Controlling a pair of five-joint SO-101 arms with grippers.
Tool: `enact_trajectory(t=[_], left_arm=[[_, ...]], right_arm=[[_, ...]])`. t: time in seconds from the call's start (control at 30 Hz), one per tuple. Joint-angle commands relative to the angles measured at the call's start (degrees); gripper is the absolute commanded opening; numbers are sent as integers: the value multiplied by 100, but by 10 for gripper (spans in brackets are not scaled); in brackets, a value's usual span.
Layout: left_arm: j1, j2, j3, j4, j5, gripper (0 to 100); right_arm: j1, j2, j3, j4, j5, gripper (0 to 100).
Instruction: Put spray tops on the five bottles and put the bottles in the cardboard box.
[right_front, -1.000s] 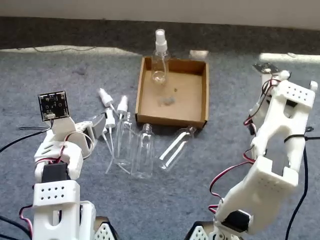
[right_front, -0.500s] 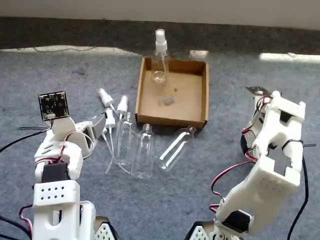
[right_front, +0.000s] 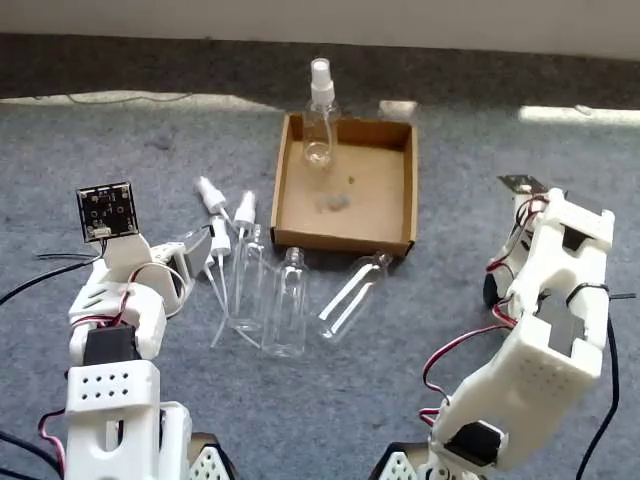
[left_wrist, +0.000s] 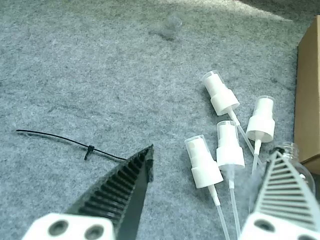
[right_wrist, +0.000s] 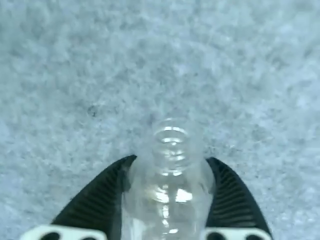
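Your right arm (right_front: 550, 300) has pulled back and dipped lower than it was a second ago. Your left arm (right_front: 115, 320) has not moved. The right tool (right_wrist: 170, 162) is clamped on a clear bottle (right_wrist: 172, 150) with no top on its neck. The left tool (left_wrist: 212, 150) hangs with its fingers wide apart over four spray tops (left_wrist: 202, 162) lying on the bench (left_wrist: 75, 60). One bottle with its top on (right_front: 320, 110) stands in the far corner of the cardboard box (right_front: 345, 240). Three bare bottles (right_front: 287, 300) wait just in front of the box.

I think you are on the second bottle. Next, the left tool should close on a spray top and bring it to the held bottle's neck. The right wrist view tells you that neck is bare. The high view tells you where the box and the other bottles are.
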Motion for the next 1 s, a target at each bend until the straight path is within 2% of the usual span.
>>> enact_trajectory(t=[0.0,0.13,0.33,0.5,0.63,0.8,0.97], left_arm=[[-84,-101,-75,18,18,312],[-268,-48,-338,237,-334,248],[-286,391,-1473,1503,-466,254],[-277,2396,-3055,2242,-422,253],[-75,4075,-4189,2646,-325,252],[-40,5710,-5297,2708,149,252],[-31,6870,-6079,2673,571,252]], right_arm=[[13,-251,13,22,-44,1],[13,-347,13,40,-44,5],[-101,-1578,92,-4,-44,5],[-505,-2888,919,-154,-141,5],[-1077,-3881,2105,-1059,-695,5],[-1648,-5156,3512,-1824,-1029,5],[-1692,-6114,4286,-1965,-1090,5]])
